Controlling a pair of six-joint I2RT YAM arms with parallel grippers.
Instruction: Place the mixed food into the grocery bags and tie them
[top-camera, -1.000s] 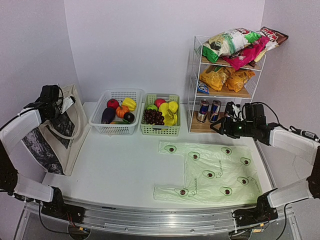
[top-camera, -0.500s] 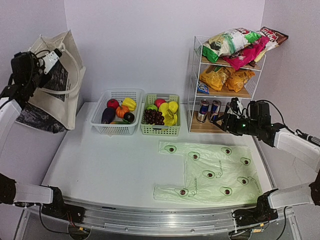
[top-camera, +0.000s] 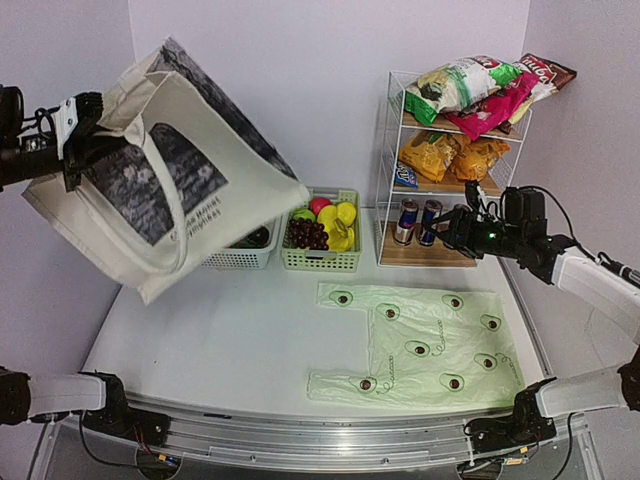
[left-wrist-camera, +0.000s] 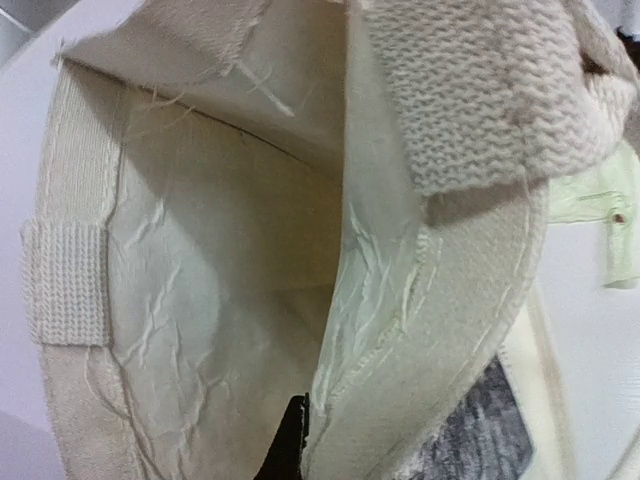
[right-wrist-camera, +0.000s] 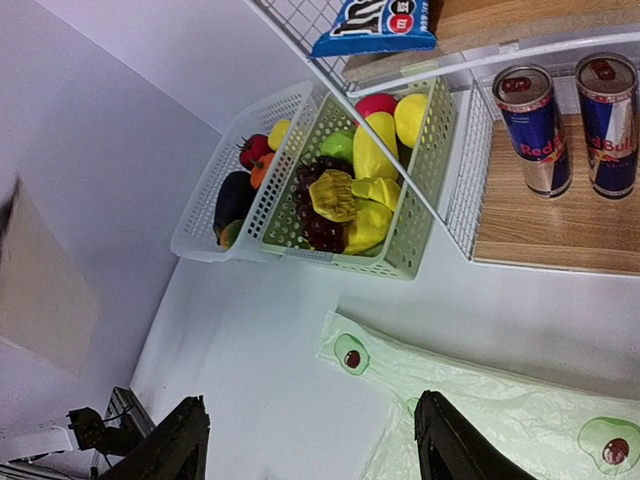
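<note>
A: What is at risk nearest the arms?

B: The plastic bag (top-camera: 430, 345) is laid flat on the table (top-camera: 230, 340), with its mouth unopened and nothing in it. It looks thin, so it could be dragged or bunched if it is brushed by an arm passing over.

A: And the tote?

B: The tote (top-camera: 170, 190) is held high over the left of the table, tilted. It is gripped at its upper edge by the left end effector (top-camera: 85, 135). In the left wrist view little but cloth is seen. The whole bag is probably carried on a small pinch of fabric, so it could be lost and dropped. Part of the white basket (top-camera: 245, 260) is hidden behind it, and that basket could be struck if the tote is swung down carelessly.

A: The right side?

B: The right end effector (right-wrist-camera: 312, 445) is held open and empty, near the cans (right-wrist-camera: 565, 125) on the rack (top-camera: 440, 255). The cans are stood close together, so if one is approached off-centre its neighbour could be knocked over. No food is packed yet. The grapes (right-wrist-camera: 322, 228) are left in the green basket (right-wrist-camera: 435, 170).
</note>
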